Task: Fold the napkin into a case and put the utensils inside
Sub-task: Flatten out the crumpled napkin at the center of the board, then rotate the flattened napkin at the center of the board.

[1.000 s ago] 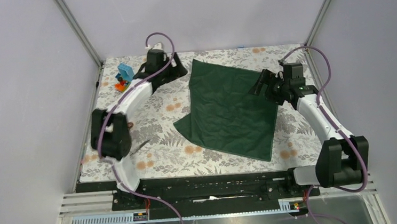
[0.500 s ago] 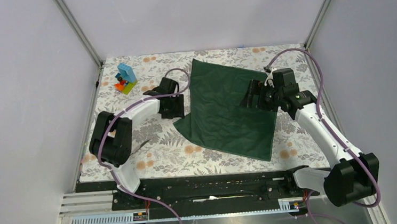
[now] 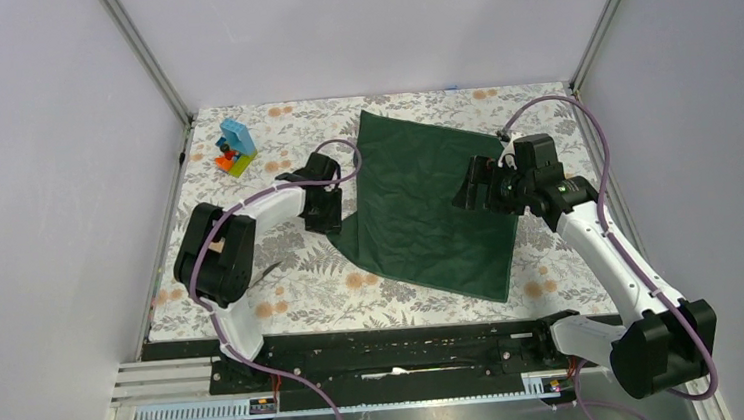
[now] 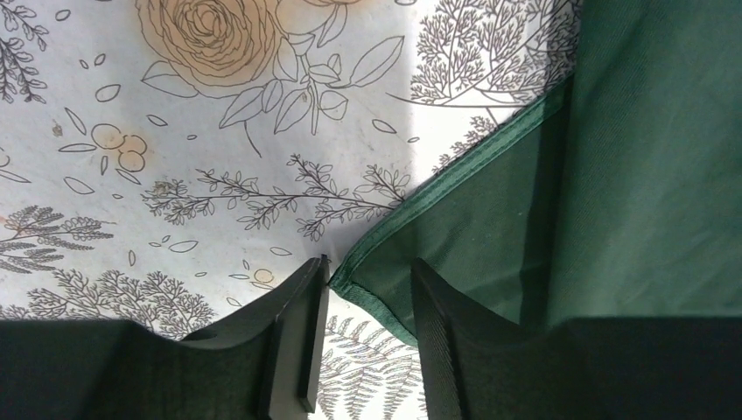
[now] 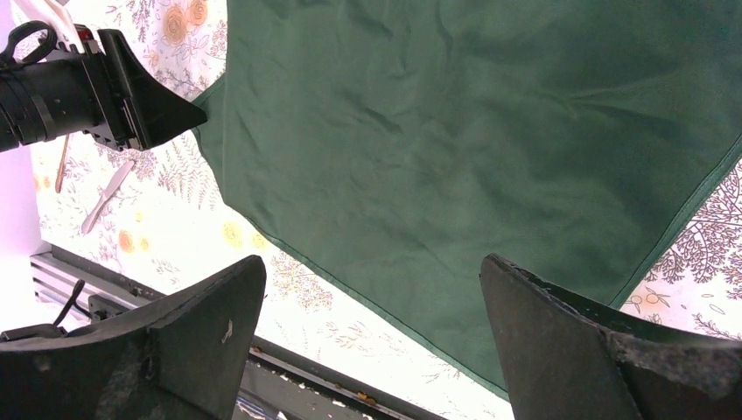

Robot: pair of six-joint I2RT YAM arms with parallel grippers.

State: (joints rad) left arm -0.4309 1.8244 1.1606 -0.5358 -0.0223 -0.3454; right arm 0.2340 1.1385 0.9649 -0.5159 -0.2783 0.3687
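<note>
While one dark green napkin [image 3: 419,216] lay with its left side folded over on the floral table covering [image 3: 304,286], the left gripper [image 4: 369,267] stood low at its left corner. Its two fingers were partly apart, with the hemmed tip of that corner between them. The tip was right beside the finger [image 4: 297,350] on the left of the wrist view and apart from the other. A strip of the covering showed in the gap, so the cloth was not pinched.

The right gripper [image 5: 372,262] hung above the right half of the napkin, its jaws spread wide and touching nothing. Green cloth filled part of the space between and beyond its fingertips, and one hemmed edge ran off past its right finger. From overhead, this gripper's body hid part of the cloth's right edge.

Two utensils could be counted in the right wrist view, a pale one [image 5: 107,194] and a brownish one [image 5: 62,163]. Both lay on the covering beyond the left gripper's outer side, clear of the napkin. They were too small to tell fork from knife or spoon. From overhead only a thin end of one showed beside the left arm's elbow.

One toy block stack [image 3: 234,149] stood well apart from the left gripper, on its far outer side.
</note>
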